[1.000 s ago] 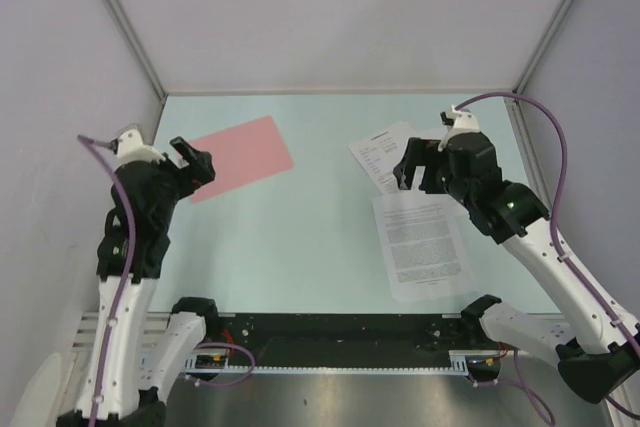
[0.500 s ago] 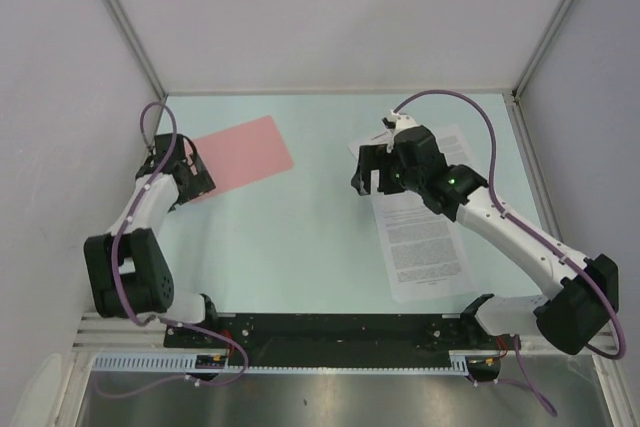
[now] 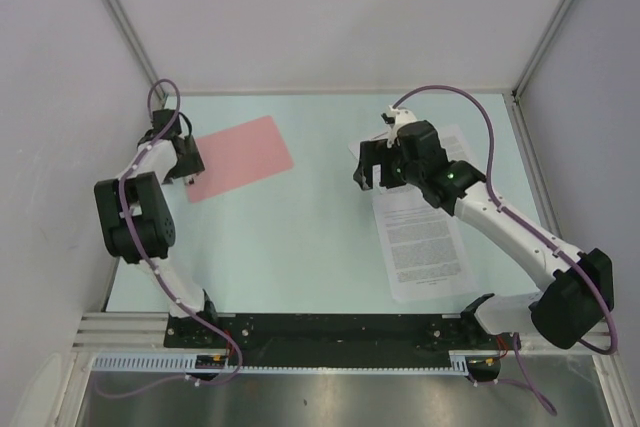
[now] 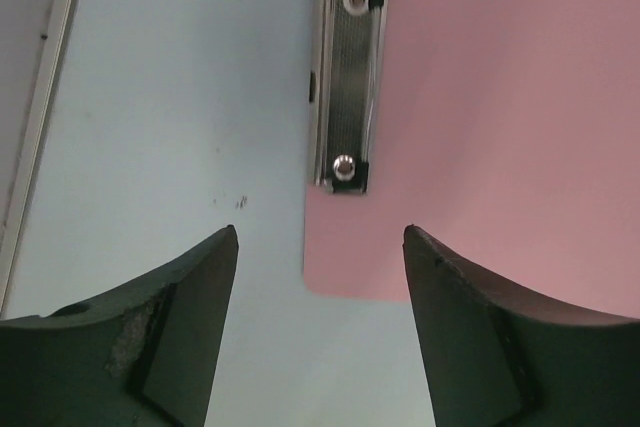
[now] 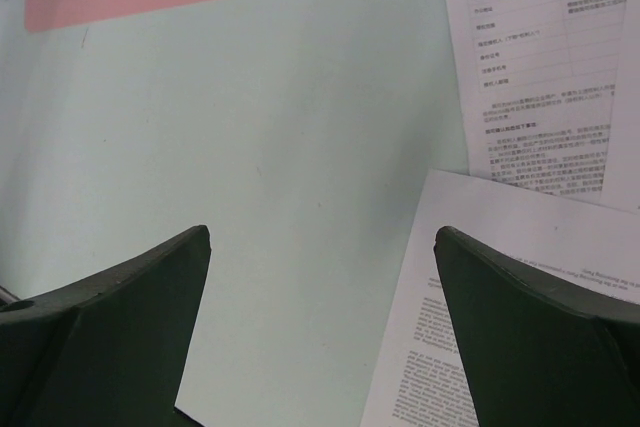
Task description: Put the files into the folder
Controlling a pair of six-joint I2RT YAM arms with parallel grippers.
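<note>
The folder (image 3: 240, 157) lies flat at the far left of the table (image 3: 300, 247), pink face up. Its metal clip (image 4: 345, 82) sits flat against the board at the short left edge. The files (image 3: 425, 247) lie on the right half of the table, well apart from the folder. At least 2 sheets are visible: a dense text sheet (image 5: 500, 297) overlapping the lower edge of a form-style sheet (image 5: 540, 67). The left gripper (image 4: 318, 247) hangs over the folder's clip-end corner, fingers spread apart and holding nothing; contact with the board cannot be determined. The right gripper (image 5: 320, 247) is likewise spread and empty, above bare table beside the files' left edge, and its arm crosses over the sheets. The surface is pale blue-green, enclosed by plain grey-white walls (image 3: 330, 17).
</note>
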